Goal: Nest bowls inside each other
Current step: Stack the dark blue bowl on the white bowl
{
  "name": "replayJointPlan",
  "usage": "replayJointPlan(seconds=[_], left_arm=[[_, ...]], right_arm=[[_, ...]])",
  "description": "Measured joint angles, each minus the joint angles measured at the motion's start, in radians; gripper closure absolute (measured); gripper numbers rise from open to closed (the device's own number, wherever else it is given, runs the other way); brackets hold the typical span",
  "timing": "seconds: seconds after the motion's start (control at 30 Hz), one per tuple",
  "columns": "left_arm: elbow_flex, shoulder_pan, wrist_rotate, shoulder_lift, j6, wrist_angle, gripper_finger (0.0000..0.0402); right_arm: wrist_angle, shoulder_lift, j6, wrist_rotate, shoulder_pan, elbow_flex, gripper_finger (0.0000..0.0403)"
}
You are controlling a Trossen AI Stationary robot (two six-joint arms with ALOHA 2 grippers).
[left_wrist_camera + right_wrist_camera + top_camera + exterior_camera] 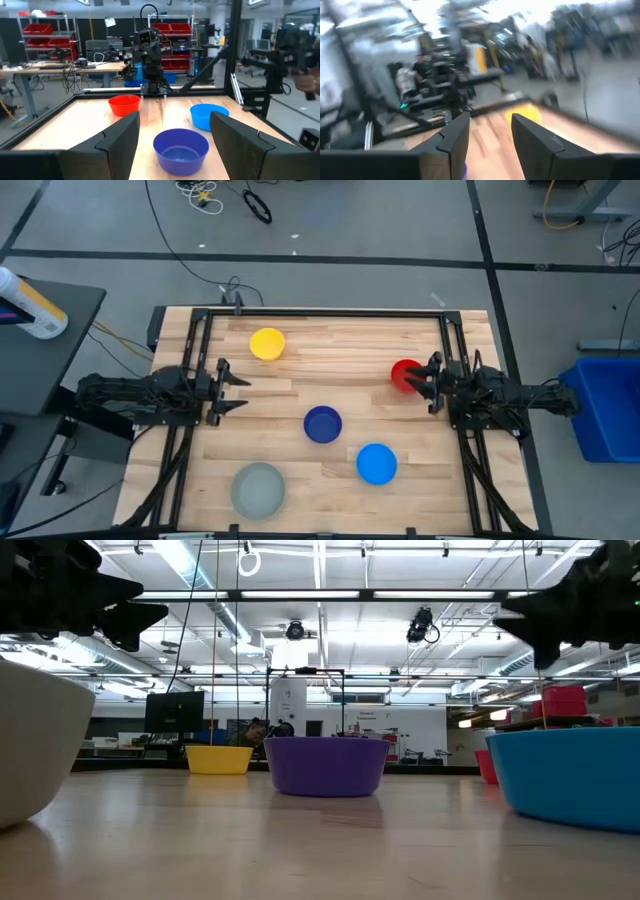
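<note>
Five bowls rest upright on their bases on the wooden table, apart from each other: yellow (267, 344) at the far left, red (403, 373) at the right, dark blue (322, 424) in the middle, light blue (376, 463) at the near right, and a larger grey one (259, 488) at the near left. My left gripper (240, 391) hovers open at the table's left side, pointing level toward the dark blue bowl (180, 148). My right gripper (424, 383) hovers open at the right side, its fingertips above the red bowl's edge, with nothing between the fingers (490, 130).
A black frame (330, 311) runs along the table's far, left and right edges. Bare wood lies between the bowls. In the low view both grippers hang well above the bowl rims, the left (140, 615) and the right (520, 612). A blue bin (610, 405) stands off the table's right.
</note>
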Motion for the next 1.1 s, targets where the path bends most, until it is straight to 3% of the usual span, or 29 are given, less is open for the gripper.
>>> replayJointPlan(seconds=[0.1, 0.2, 0.33, 0.47, 0.67, 0.87, 1.0, 1.1], left_arm=[[0.0, 0.0, -0.001, 0.0, 0.013, -0.001, 0.0152], [0.0, 0.0, -0.001, 0.0, 0.027, -0.002, 0.0152], [0.0, 0.0, -0.012, 0.001, 0.045, -0.012, 0.0152], [0.0, 0.0, -0.053, 0.005, 0.047, -0.058, 0.0152], [0.0, 0.0, -0.086, 0.03, 0.044, -0.079, 0.0152], [0.0, 0.0, -0.109, 0.055, 0.028, -0.078, 0.0152], [0.0, 0.001, -0.11, 0.06, 0.014, -0.078, 0.0152], [0.0, 0.001, -0.11, 0.06, 0.007, -0.078, 0.0152]], right_arm=[[-0.1, 0.024, 0.096, 0.003, -0.001, 0.0, 0.0248], [-0.092, 0.124, 0.087, -0.154, 0.001, 0.001, 0.0245], [0.026, 0.317, 0.11, -0.186, 0.016, 0.007, 0.0245], [0.036, 0.569, 0.105, -0.187, 0.017, 0.088, 0.0245], [0.033, 1.028, -0.033, -0.197, 0.047, 0.384, 0.0245], [-0.197, 1.431, -0.133, -0.313, 0.055, 0.758, 0.0248], [-0.279, 1.612, -0.134, -0.412, 0.055, 0.924, 0.0249], [-0.321, 1.687, -0.125, -0.422, 0.067, 0.993, 0.025]])
